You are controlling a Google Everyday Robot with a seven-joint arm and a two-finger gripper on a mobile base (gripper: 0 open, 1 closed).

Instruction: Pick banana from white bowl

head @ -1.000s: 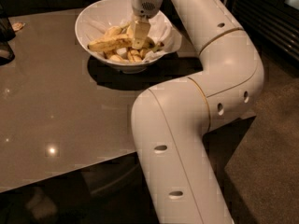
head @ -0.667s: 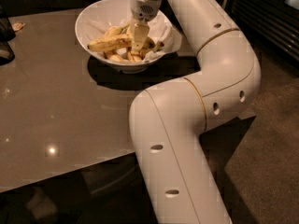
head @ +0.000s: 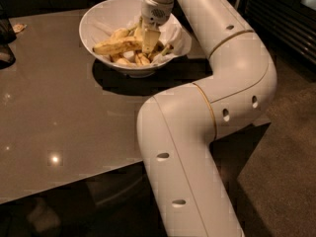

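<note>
The white bowl (head: 98,19) stands at the far side of the table, lined with crumpled white paper (head: 173,33). The banana (head: 116,47), long and yellow with brown speckles, lies across the top of the pile, pointing left. Shorter, browner bananas (head: 138,59) lie under it. My gripper (head: 149,42) reaches down into the bowl from above, right at the banana's right end and touching the pile. The wrist hides what lies directly beneath it.
The bowl sits on a glossy brown table (head: 59,117) whose near edge runs along the lower left. A dark object (head: 6,43) stands at the far left edge. My white arm (head: 197,132) fills the right half of the view, over dark carpet (head: 291,157).
My gripper has sunk a little lower into the bowl onto the banana's right end. The bananas and bowl have stayed in place.
</note>
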